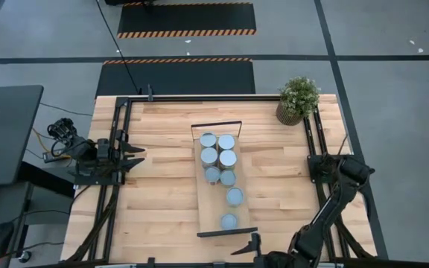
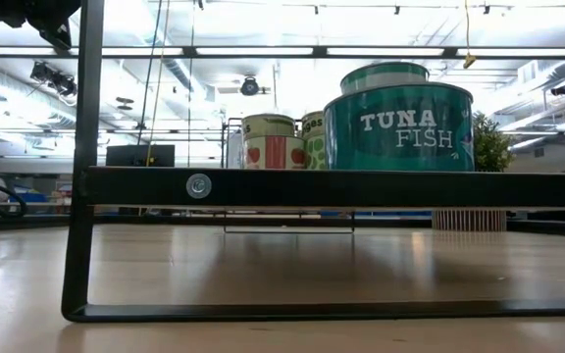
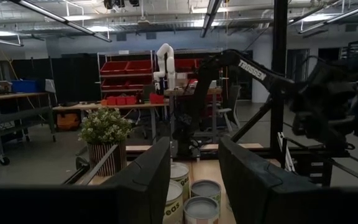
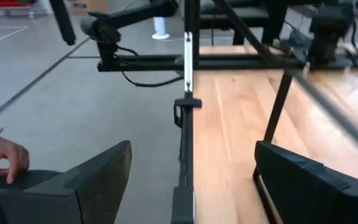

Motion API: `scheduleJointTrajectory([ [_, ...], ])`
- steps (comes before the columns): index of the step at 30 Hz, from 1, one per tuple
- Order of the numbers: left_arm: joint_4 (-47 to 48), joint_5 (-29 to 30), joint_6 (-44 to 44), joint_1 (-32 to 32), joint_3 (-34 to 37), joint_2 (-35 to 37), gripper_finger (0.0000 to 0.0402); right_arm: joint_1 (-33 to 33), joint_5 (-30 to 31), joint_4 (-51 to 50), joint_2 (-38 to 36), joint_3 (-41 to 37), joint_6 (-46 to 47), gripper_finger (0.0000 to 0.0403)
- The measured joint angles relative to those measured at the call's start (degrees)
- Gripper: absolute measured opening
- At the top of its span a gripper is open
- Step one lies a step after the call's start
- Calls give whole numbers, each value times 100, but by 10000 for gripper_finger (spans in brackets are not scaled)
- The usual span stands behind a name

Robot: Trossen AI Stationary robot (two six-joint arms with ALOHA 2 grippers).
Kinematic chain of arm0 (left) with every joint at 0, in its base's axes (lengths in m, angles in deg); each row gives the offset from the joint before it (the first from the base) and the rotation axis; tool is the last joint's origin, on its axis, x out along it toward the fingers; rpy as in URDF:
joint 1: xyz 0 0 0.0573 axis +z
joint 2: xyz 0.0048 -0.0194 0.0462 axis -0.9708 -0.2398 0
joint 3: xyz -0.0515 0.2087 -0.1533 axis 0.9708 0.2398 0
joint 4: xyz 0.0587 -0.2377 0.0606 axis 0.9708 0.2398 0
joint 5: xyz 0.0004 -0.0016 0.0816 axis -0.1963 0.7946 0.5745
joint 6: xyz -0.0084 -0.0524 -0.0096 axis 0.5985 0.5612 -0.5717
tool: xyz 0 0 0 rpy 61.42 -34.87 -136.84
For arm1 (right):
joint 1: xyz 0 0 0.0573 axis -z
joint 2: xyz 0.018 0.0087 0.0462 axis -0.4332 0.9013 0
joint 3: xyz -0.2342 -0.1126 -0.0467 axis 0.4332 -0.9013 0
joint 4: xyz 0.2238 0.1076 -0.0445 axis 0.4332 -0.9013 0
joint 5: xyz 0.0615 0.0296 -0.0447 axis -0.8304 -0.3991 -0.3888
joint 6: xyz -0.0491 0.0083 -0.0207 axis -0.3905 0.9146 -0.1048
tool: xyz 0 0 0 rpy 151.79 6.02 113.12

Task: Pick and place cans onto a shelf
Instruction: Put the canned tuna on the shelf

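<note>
Every one of the cans (image 1: pixel 228 158) that I can see from above stands on the shelf (image 1: pixel 204 205), which lies along the middle of the surface (image 1: pixel 159 201). Four are packed in two tight pairs at the shelf's far end, toward the potted plant (image 1: pixel 298 98). Two more sit just behind them, and two stand spaced out toward the near end, so I judge the placing finished.

That is likely why my left arm is pulled clear. My left pincer (image 1: pixel 134 155) waits well to the left of the shelf, jaws partly apart, holding nothing and aimed at the cans. My right pincer (image 1: pixel 252 243) hangs by the shelf's near end, jaws wide and empty. Whether any can is hidden elsewhere I cannot tell.
</note>
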Motion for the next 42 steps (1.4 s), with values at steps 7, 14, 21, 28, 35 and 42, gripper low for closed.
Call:
scheduleJointTrajectory([
  [7,-2,0,-1,0,0,0,142,-33,376,233,642,0,844,349],
  [14,-4,0,-1,0,0,0,142,6,1005,372,1334,436,942,349],
  [21,-4,0,-2,1,0,0,142,213,1575,196,2049,1301,678,349],
  [28,-6,0,0,1,0,0,142,442,2337,-875,2463,2009,1358,349],
  [35,-3,0,0,0,0,0,142,762,1754,-947,2482,1945,1650,349],
  [42,-4,0,0,2,0,0,142,813,798,-588,2479,1943,1249,349],
])
